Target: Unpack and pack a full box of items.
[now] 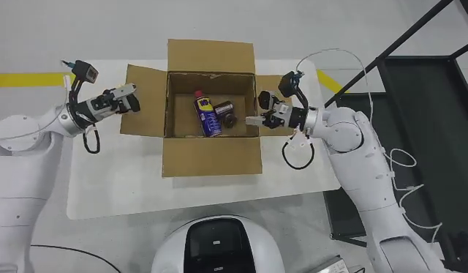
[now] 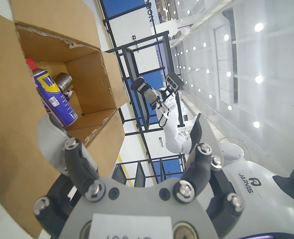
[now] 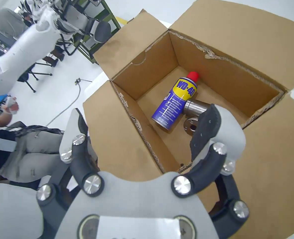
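1. Cardboard box (image 1: 212, 156): open, with all four flaps spread, standing on the white table (image 1: 124, 189).
2. Spray can (image 1: 207, 114): blue with a red cap, lying on the box floor; a metal fitting (image 1: 226, 113) lies just beside it.
3. Left gripper (image 1: 134, 99): fingers spread wide, empty, above the box's left flap.
4. Right gripper (image 1: 256, 109): fingers spread wide, empty, over the box's right wall.

A white rectangular bench (image 1: 110, 185) stands on pale grey floor (image 1: 219, 9). A black metal-frame rack (image 1: 417, 83) stands just beside its right end; a yellow floor stripe (image 1: 29, 79) runs behind its left end.
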`<action>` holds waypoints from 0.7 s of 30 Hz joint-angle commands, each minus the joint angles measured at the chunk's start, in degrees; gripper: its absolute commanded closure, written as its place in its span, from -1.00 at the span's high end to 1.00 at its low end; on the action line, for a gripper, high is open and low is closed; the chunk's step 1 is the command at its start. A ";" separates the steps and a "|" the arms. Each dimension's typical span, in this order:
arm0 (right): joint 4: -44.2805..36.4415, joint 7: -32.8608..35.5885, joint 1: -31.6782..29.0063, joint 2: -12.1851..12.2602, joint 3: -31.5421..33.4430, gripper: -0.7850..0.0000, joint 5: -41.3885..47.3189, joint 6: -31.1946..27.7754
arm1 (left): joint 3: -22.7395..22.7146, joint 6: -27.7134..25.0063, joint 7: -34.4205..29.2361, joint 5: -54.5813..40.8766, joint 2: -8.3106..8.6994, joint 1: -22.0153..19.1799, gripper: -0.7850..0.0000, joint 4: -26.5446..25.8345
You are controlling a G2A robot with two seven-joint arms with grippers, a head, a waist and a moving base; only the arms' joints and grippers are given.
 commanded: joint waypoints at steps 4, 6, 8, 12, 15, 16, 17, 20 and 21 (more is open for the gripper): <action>0.05 -0.22 0.08 -0.03 -0.12 1.00 -0.48 -0.04 | -1.40 -1.39 5.50 1.08 0.05 1.15 1.00 2.40; 0.05 -0.22 0.08 -0.03 -0.12 1.00 -0.48 -0.04 | -1.88 -1.58 8.33 1.40 0.02 1.82 1.00 3.26; 0.05 -0.22 0.08 -0.03 -0.12 1.00 -0.48 -0.04 | -2.06 -1.68 10.93 2.39 -0.03 2.43 1.00 3.85; 0.05 -0.22 0.08 -0.03 -0.12 1.00 -0.48 -0.04 | -0.76 -1.13 14.65 4.55 -0.44 3.06 1.00 5.78; -0.41 -2.08 -0.93 0.03 -0.19 1.00 0.73 1.62 | 0.24 -1.80 17.76 5.35 -0.93 2.76 1.00 7.45; -0.42 -2.21 -1.15 0.17 0.35 1.00 0.95 2.08 | 0.41 -2.48 18.84 5.17 -1.10 2.80 1.00 7.90; -0.48 -2.23 -1.44 0.35 1.13 1.00 1.22 2.43 | 0.31 -3.44 20.21 5.30 -1.21 2.76 1.00 8.26; -1.32 -1.52 -2.77 1.01 3.81 1.00 2.68 2.36 | -0.54 -6.01 22.82 4.22 -1.40 3.15 1.00 8.23; -1.58 -1.23 -3.28 1.27 4.92 1.00 2.65 2.50 | -1.06 -6.66 23.44 4.28 -1.35 3.30 1.00 8.08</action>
